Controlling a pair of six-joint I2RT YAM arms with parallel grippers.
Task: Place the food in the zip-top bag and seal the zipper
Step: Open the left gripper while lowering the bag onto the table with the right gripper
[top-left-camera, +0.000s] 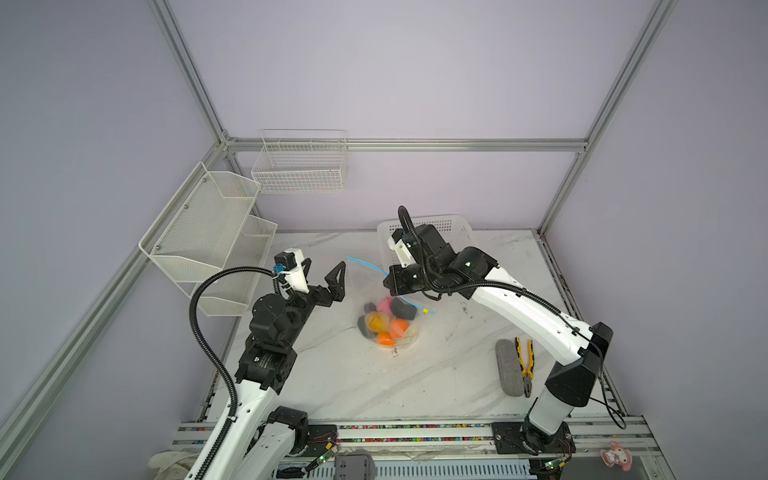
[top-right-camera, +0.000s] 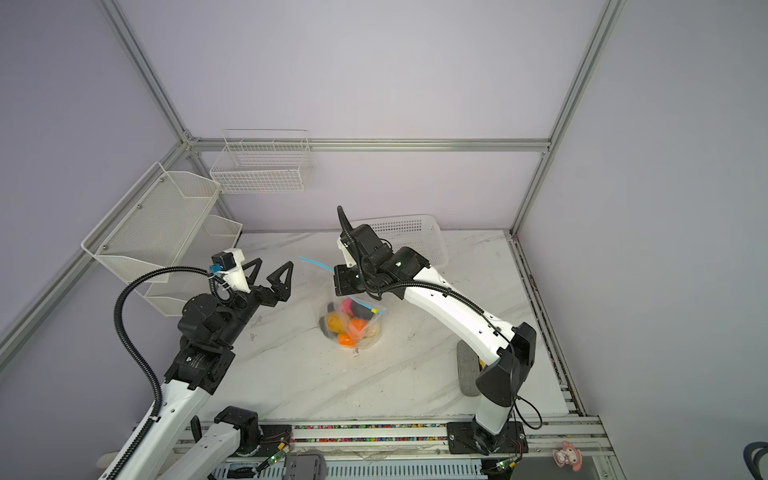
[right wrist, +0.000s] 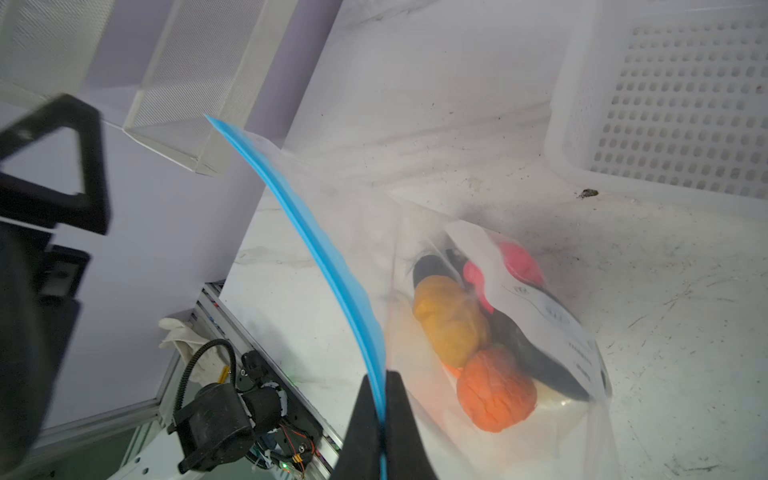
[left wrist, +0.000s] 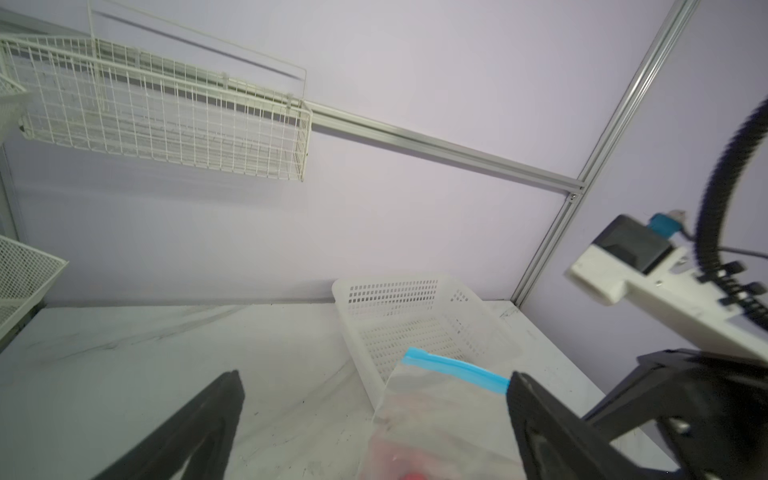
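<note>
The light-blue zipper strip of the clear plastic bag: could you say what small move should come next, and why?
The right gripper pinches the light-blue zipper strip; toy food is bagged; so probably close the open left gripper on its free end.

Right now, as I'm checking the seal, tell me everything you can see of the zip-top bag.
The zip-top bag is clear, floppy plastic with a white label patch and a light-blue zipper along its top edge, yellow piece at one end. The right tool is shut on that strip, holding the top up; the bottom, holding the food, rests on the table. Whether it is sealed I cannot tell.
</note>
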